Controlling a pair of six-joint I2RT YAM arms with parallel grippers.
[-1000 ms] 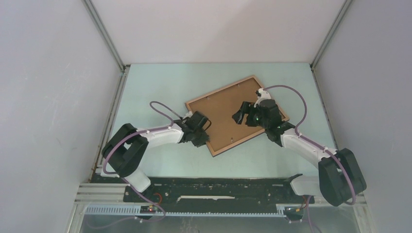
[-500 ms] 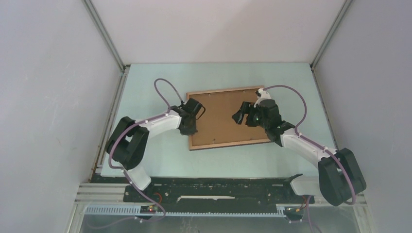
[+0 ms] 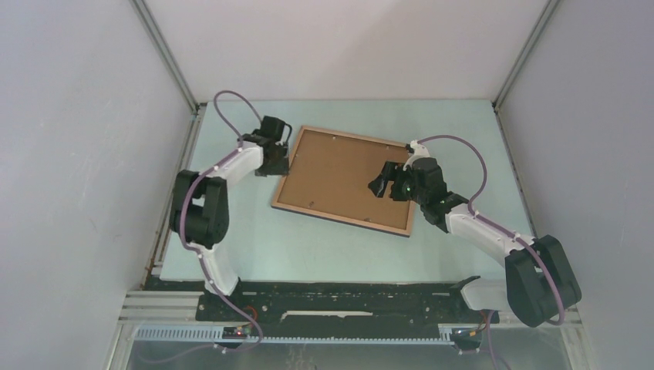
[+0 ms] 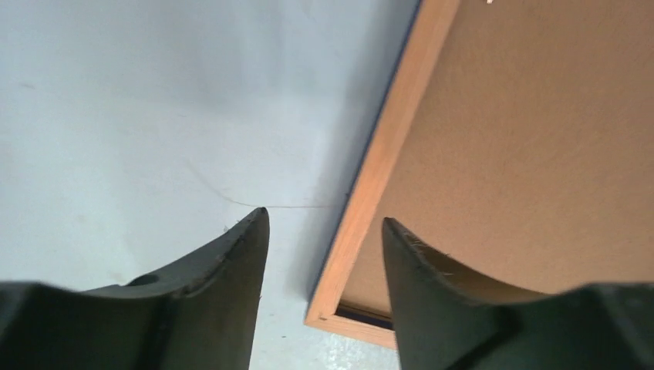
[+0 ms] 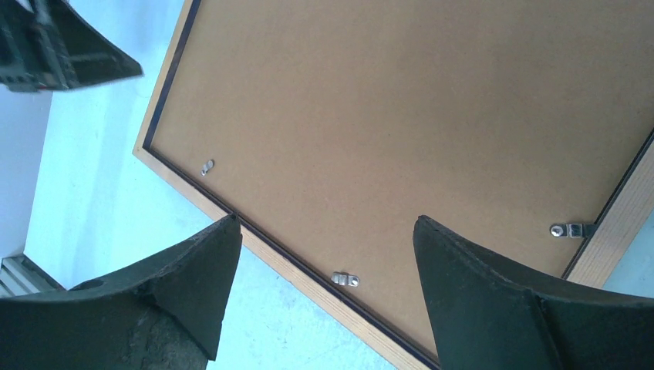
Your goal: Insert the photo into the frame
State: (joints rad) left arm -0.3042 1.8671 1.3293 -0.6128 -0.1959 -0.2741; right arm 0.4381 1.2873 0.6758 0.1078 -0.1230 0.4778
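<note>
Frame (image 3: 339, 220) lies flat near the middle of the pale green tabletop (image 3: 463, 139), skewed so its far left corner points toward the left arm; light wood face up, brown backing board (image 3: 343, 177) seated in it.

Left gripper (image 3: 278, 156) is at the frame's left edge, about midway along it. From the left wrist camera the left gripper (image 4: 324, 216) is parted about half way with a clear gap; the wood rail (image 4: 378, 169) runs up through that gap, tabletop on the left, backing board (image 4: 524, 154) on the right. A thin dark navy line shows under the rail's outer side. Nothing is clamped (whether either finger brushes the rail I cannot tell).

Right gripper (image 3: 379, 183) hangs over the right part of the backing board, inside the frame's outline. From its wrist camera the right gripper (image 5: 325, 219) is spread wide and carries nothing; below it the board, the wood rail (image 5: 270, 256) and small metal turn clips (image 5: 345, 279) along the rail's inner lip; board looks seated flat.
</note>
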